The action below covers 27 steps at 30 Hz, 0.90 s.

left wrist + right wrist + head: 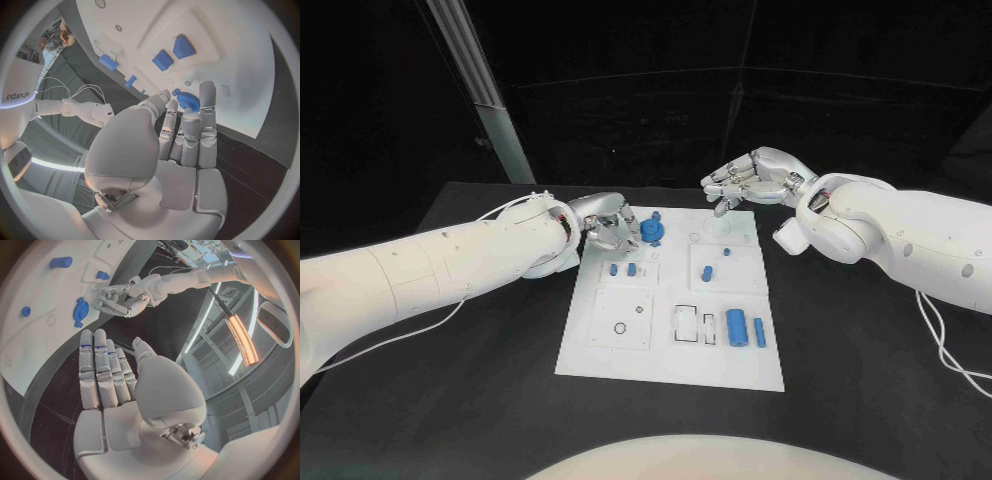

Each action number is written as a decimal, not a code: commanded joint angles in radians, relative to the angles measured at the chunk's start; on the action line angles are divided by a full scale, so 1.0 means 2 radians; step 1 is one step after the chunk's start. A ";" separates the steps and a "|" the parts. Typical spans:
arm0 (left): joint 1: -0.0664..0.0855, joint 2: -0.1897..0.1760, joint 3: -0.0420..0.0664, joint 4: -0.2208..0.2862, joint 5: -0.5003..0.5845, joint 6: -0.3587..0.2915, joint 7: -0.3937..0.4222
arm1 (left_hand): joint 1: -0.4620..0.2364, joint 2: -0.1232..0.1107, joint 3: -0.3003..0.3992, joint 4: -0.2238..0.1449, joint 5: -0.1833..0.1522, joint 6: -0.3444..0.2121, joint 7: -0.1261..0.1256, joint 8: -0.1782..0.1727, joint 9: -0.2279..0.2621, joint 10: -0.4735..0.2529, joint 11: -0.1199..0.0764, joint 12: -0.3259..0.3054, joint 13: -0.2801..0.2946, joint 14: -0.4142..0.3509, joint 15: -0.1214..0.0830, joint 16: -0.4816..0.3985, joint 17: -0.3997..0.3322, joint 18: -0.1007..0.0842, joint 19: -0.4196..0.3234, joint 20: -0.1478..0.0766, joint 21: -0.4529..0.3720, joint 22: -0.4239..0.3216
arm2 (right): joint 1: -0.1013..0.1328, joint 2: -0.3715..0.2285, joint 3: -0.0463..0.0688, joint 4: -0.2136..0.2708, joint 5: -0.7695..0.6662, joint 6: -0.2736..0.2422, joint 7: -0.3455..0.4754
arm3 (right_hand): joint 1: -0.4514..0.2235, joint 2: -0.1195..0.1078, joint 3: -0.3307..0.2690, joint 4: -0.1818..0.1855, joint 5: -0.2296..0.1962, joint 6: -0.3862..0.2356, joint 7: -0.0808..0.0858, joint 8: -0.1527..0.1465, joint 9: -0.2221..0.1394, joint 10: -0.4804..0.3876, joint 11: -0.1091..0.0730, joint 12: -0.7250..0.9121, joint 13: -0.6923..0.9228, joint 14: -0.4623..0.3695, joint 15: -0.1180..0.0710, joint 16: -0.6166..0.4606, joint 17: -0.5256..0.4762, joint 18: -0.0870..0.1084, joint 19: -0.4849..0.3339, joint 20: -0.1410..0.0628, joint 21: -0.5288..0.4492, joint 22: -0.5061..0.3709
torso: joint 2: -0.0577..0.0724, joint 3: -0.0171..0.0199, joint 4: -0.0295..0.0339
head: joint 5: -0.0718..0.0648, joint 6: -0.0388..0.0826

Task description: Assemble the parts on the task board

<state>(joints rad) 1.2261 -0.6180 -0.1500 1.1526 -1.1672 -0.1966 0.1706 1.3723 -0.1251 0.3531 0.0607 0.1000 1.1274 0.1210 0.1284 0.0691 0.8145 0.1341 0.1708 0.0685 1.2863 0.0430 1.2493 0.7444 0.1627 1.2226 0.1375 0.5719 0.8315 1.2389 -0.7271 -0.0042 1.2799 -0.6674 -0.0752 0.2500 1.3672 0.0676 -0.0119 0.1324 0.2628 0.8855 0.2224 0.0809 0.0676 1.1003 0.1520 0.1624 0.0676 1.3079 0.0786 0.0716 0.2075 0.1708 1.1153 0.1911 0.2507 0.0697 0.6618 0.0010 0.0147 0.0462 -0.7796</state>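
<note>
Two hands over the far end of the white task board [669, 330] on the black table [473, 400]. Left hand [606, 229] at the board's far left corner, fingertips [207, 95] touching a blue gear [651, 230] there; a firm grip cannot be confirmed. Right hand [750, 181] hovers above the far edge, fingers partly bent, released, holding nothing. Small blue parts [736, 327] lie in the board's recesses.

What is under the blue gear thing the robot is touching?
The blue gear sits at the far left of the white task board, with the left hand touching it. The board lies below it; whatever peg or hole is directly underneath is covered by the gear.
</note>
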 commanded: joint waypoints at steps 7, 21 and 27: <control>-0.005 0.003 0.000 -0.006 -0.013 -0.010 0.012 | 0.013 0.004 -0.007 -0.002 0.001 -0.002 0.004 -0.009 -0.001 -0.001 -0.003 0.021 0.003 0.005 -0.001 0.013 0.012 0.010 0.002 0.001 -0.001 0.000 | 0.001 0.000 0.000 0.000 0.000 0.002 0.004 | -0.004 0.002 0.001 0.003 -0.001 -0.002 0.002 0.003 0.000 -0.003 0.000 0.003 0.000 0.000 0.004 -0.002 -0.001 0.006 0.004 0.000 -0.002 0.000 | 0.000 0.0000 0.0003 | -0.002 0.001; -0.004 -0.010 0.001 0.016 -0.015 -0.053 0.029 | 0.018 -0.007 -0.012 -0.016 0.000 -0.028 0.003 -0.031 -0.001 0.061 -0.019 0.126 0.036 0.020 -0.015 0.035 0.036 0.008 0.017 -0.011 0.019 0.015 | 0.001 0.000 0.000 0.000 0.000 0.001 0.004 | -0.004 0.002 0.001 0.003 -0.001 -0.002 0.002 0.003 0.000 -0.003 0.000 0.003 0.000 0.000 0.004 -0.002 -0.001 0.006 0.004 0.000 -0.002 0.000 | 0.000 0.0002 0.0001 | -0.005 0.004; -0.002 -0.013 0.001 0.024 -0.015 -0.049 0.024 | 0.014 -0.004 -0.029 -0.024 -0.001 -0.006 -0.007 -0.002 0.017 0.085 -0.046 0.266 0.114 0.072 -0.037 0.097 0.188 -0.005 0.045 -0.026 0.093 0.072 | 0.001 0.000 0.000 0.000 0.000 0.001 0.004 | -0.004 0.002 0.001 0.003 -0.001 -0.002 0.002 0.003 0.000 -0.003 0.000 0.003 0.000 0.000 0.004 -0.002 -0.001 0.006 0.004 0.000 -0.002 0.000 | 0.000 0.0001 -0.0005 | -0.004 0.005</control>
<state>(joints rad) 1.2205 -0.6435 -0.1490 1.1968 -1.1917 -0.2773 0.2065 1.4005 -0.1401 0.2975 0.0136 0.1001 1.1066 0.1084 0.1169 0.0984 0.9838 0.0477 0.6810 0.2839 1.4196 -0.0274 1.4317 1.0875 0.1617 1.3065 0.0873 0.7433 0.9640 1.2389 -0.7275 -0.0042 1.2795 -0.6674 -0.0752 0.2498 1.3672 0.0676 -0.0119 0.1324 0.2628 0.8855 0.2224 0.0809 0.0676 1.1003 0.1520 0.1624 0.0677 1.3079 0.0786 0.0716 0.2067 0.1709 1.1153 0.1911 0.2507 0.0697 0.6616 0.0009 0.0146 0.0371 -0.7704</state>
